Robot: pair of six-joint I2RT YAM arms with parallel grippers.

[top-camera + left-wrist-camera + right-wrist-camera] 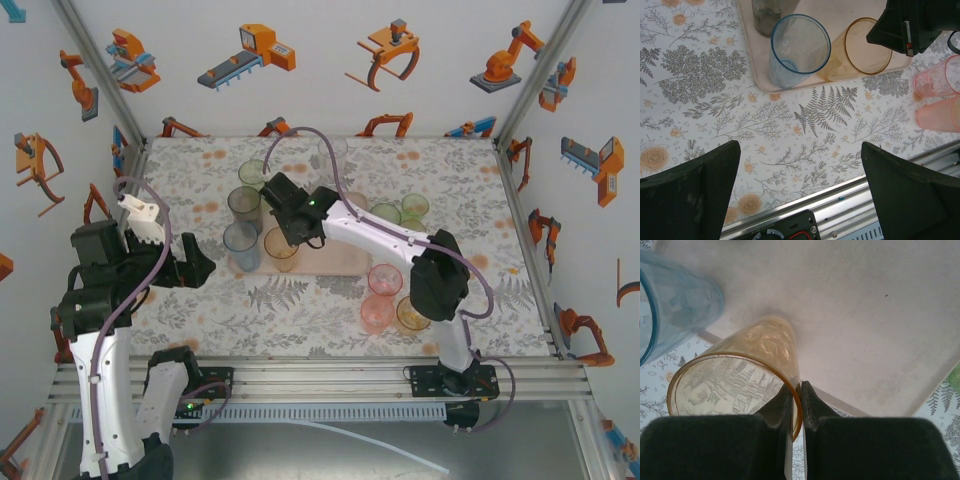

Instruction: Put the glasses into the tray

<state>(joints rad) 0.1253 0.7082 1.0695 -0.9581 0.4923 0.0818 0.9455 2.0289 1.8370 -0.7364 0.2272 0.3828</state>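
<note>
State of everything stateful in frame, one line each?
right gripper: shut on amber glass, pinching its rim.
left gripper: open, empty.
amber glass: upright, at tray's near edge.
blue glass: upright on tray, empty.
grey glass: upright on tray.
pink glasses: upright on table, off tray.

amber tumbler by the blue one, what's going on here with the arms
The right pincer grips the amber tumbler by its rim, one finger inside, one outside, at the near edge of the tray beside a blue tumbler. The left pincer hangs open above the table. Pink tumblers stand outside the tray.
</note>
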